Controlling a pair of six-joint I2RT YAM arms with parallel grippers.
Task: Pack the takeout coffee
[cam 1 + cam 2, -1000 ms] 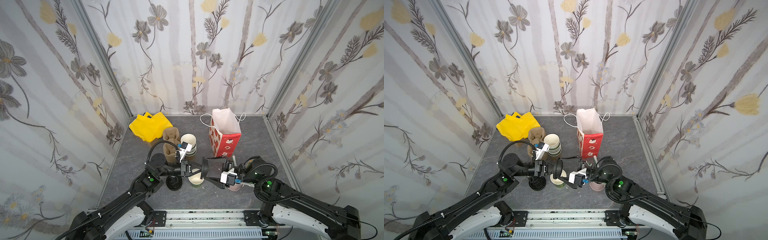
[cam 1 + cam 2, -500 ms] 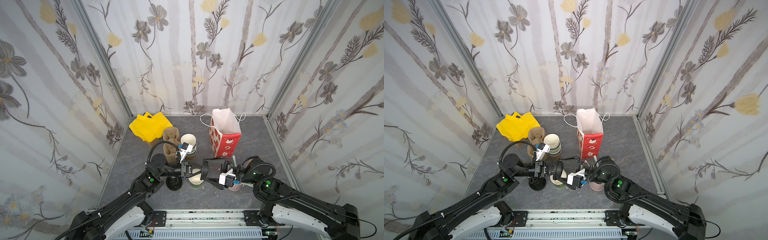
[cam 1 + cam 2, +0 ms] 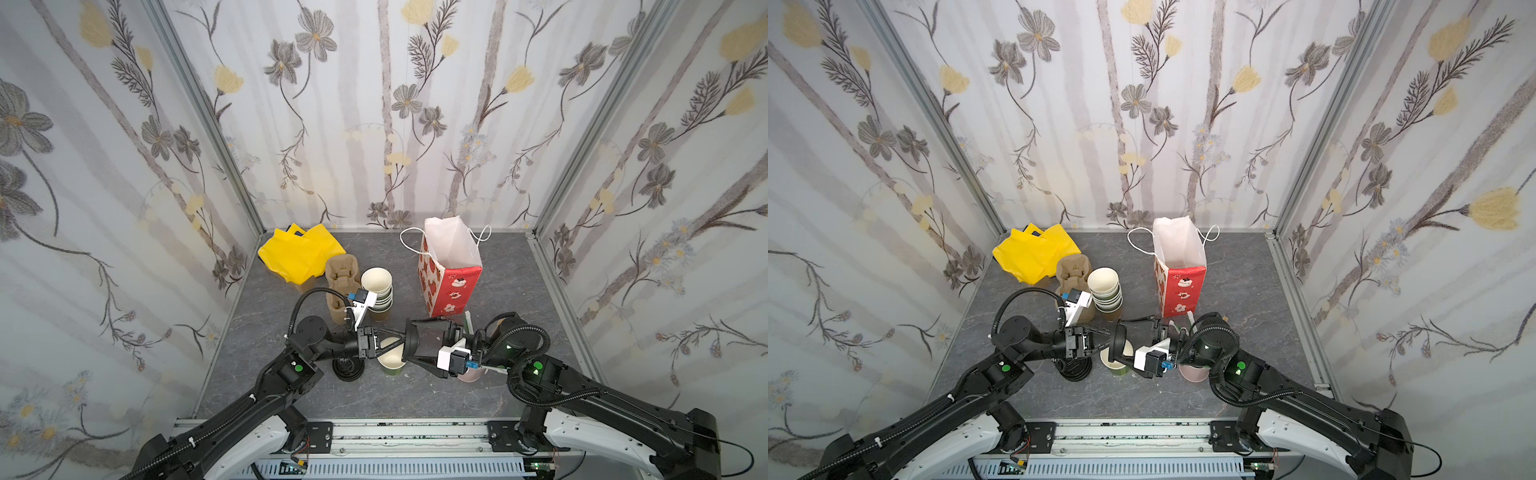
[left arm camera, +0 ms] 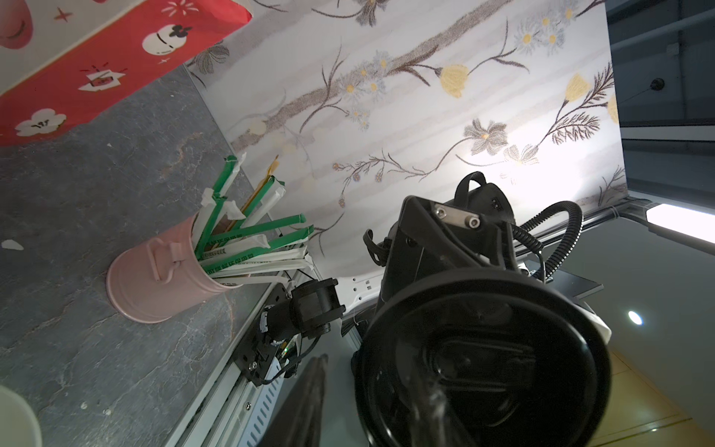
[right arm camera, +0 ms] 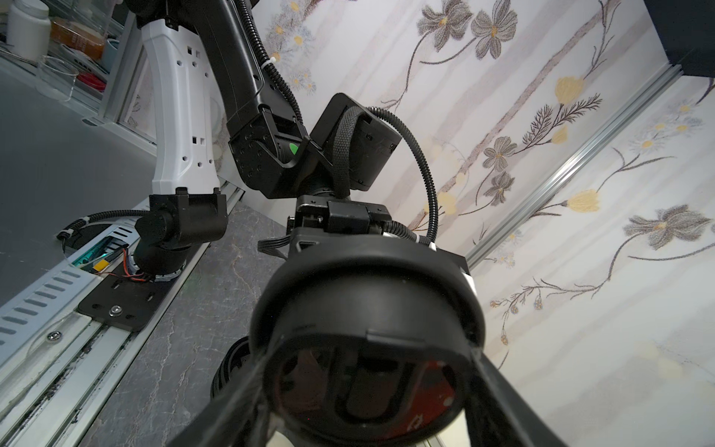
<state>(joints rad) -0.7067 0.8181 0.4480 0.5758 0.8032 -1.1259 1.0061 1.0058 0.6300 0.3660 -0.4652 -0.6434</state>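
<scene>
— Where do our jaws stand?
— Our right jaws clamp the black sip lid across its width, holding it on edge. Our left jaws are parted astride its rim, one finger clear of it.
— And the coffee?
— The olive-green cup stands open-topped on the tabletop just beneath, between the stack of black lids and the pink straw bucket.

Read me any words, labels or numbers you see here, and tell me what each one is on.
Paper-wrapped straws in the pink metal bucket: green print, too blurred to read.
Red paper gift bag: small dark marks on a white flower, unreadable.
No other text shows.
</scene>
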